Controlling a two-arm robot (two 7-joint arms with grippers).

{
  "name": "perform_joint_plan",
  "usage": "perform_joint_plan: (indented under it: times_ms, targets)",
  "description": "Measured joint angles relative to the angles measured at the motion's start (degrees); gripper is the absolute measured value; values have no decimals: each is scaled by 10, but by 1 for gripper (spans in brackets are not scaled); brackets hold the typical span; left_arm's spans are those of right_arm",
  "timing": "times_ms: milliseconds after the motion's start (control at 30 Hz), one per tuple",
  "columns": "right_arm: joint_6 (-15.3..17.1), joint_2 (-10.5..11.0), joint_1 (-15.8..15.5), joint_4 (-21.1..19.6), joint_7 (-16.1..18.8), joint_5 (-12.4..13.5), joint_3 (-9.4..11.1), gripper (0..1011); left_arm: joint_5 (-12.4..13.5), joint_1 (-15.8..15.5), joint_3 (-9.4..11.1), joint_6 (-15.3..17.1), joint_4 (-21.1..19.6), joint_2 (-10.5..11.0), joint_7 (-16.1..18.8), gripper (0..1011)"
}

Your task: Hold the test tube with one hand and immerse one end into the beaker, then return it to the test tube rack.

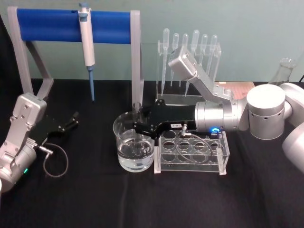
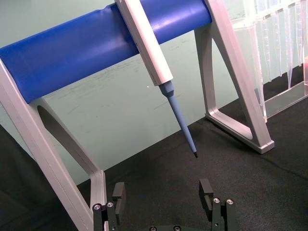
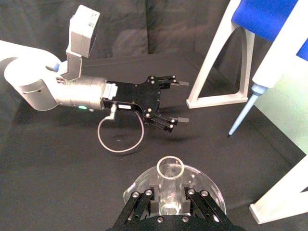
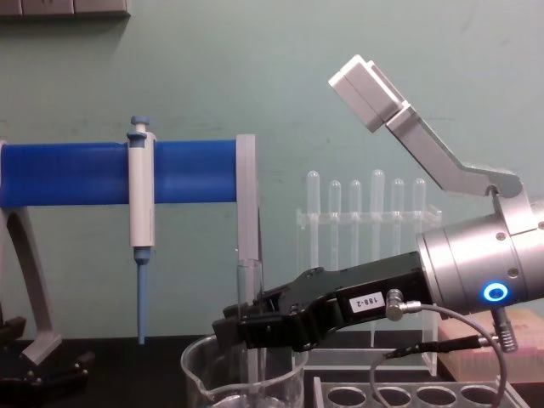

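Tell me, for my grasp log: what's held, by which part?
The right pincer holds the test tube about mid-length; the left pincer holds nothing.

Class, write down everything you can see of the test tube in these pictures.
The test tube is a clear glass cylinder with a plain open rim, and it looks empty. It stands upright, clamped about mid-length by the right gripper, with its rim above the jaws. Its lower part passes below the rim of the beaker, which holds clear liquid. Whether the tip is immersed cannot be told.
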Motion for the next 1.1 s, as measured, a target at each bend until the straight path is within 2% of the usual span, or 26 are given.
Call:
perform_joint_plan:
  times_ms: [1100]
  targets:
    - [0,0,0,0,-1,0,-1,238,0,0,0,0,0,0,0,1000]
